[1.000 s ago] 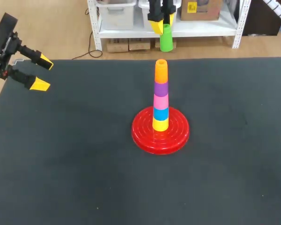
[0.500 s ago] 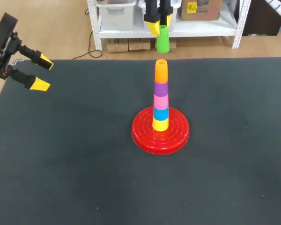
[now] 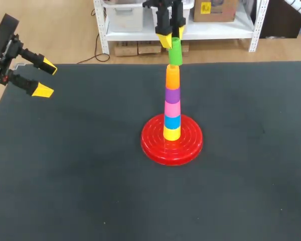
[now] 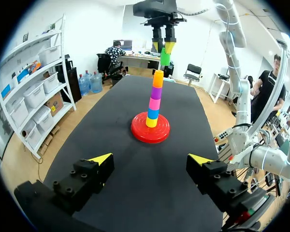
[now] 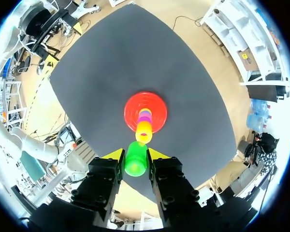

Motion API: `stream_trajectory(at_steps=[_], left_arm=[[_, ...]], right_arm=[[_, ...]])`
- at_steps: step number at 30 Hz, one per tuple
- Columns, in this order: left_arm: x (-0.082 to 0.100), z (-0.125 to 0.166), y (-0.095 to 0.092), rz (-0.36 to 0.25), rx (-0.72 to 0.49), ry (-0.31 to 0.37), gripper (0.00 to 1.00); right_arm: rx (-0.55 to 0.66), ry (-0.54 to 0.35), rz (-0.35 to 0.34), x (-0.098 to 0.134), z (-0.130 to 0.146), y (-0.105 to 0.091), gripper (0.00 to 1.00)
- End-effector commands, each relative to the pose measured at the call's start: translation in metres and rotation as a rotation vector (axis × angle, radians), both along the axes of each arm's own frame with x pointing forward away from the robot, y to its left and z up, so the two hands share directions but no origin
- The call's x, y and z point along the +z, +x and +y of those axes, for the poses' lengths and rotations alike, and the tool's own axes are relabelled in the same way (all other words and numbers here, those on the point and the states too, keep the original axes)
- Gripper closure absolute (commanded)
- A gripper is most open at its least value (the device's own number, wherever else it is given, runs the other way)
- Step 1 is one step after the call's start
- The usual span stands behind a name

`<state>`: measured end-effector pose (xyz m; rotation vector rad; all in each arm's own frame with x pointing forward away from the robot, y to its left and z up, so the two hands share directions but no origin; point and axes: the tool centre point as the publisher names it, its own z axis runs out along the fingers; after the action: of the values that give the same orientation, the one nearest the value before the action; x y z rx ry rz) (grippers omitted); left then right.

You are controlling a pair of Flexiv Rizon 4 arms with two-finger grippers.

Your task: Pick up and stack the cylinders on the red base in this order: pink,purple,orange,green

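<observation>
Right gripper (image 3: 173, 37) is clamped on the green cylinder (image 3: 175, 51) from two sides. The cylinder is upright, long axis vertical, hanging below the gripper. It sits over the stack (image 3: 172, 122): orange cylinder (image 3: 172, 78) on top, purple cylinder (image 3: 172, 95) and pink cylinder (image 3: 172, 108) under it, all on the red base (image 3: 151, 146).

Key relation: green's lower end is right at orange's top. The axes are roughly in line, but green looks shifted a touch to the right in the head view, and the left wrist view shows a similar small offset. Can't tell if they touch.

My read: trim sideways a little, then go straight down, otherwise the rim may catch and tip the stack.

Left gripper (image 3: 45, 78) is spread apart and empty, well off at the table (image 3: 65, 175) left edge, so not in play.
</observation>
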<state>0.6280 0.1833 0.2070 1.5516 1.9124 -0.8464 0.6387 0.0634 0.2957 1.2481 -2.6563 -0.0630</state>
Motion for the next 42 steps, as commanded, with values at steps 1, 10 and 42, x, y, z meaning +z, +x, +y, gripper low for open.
stream_trajectory(at_steps=[1,10,42], left_arm=[[-0.001,0.0,0.0,-0.003,0.0,-0.002,0.0],[-0.001,0.0,0.0,-0.003,0.0,-0.002,0.0],[-0.001,0.0,0.0,-0.003,0.0,-0.002,0.0]], right_arm=[[-0.013,0.05,-0.041,-0.01,-0.008,-0.01,1.0],[-0.027,0.068,-0.057,-0.011,-0.005,-0.007,1.0],[-0.046,0.058,-0.083,-0.018,0.004,0.01,1.0]])
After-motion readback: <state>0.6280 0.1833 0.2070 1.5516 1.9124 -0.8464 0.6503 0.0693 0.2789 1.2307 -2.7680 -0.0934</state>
